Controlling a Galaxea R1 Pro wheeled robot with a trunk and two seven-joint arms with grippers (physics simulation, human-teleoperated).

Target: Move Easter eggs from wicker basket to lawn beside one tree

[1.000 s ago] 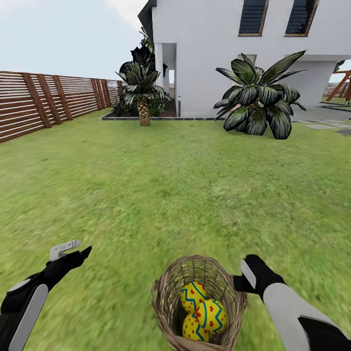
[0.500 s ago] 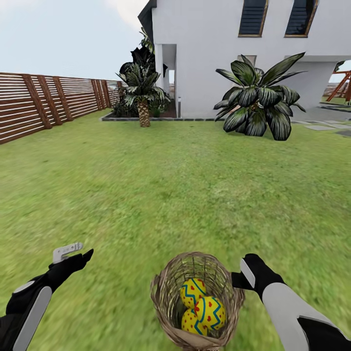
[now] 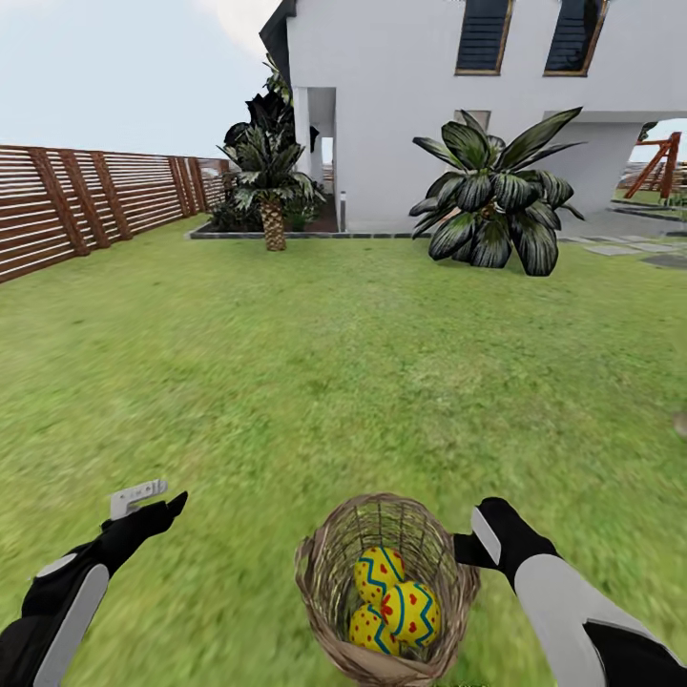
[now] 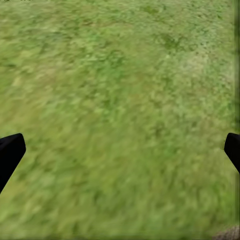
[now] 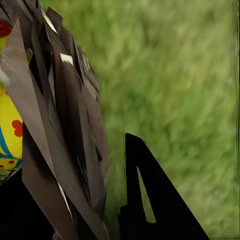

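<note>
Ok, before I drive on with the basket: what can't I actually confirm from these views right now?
- Right gripper, head view: its fingertips are hidden behind the wicker basket rim, so the grip cannot be confirmed.
- Easter eggs: they overlap, and the lowest is partly covered.
- Basket base: cut off by the frame's bottom edge.
- Left gripper: open over blurred lawn.

Both arms low and forward, only the left pincer open

The left arm reaches out at the lower left, its left pincer (image 3: 153,498) spread wide, black fingertips (image 4: 10,152) at opposite edges of the wrist view. The right arm angles in from the lower right, the right pincer (image 3: 468,551) clamped on the wicker basket (image 3: 329,572) rim.
</note>
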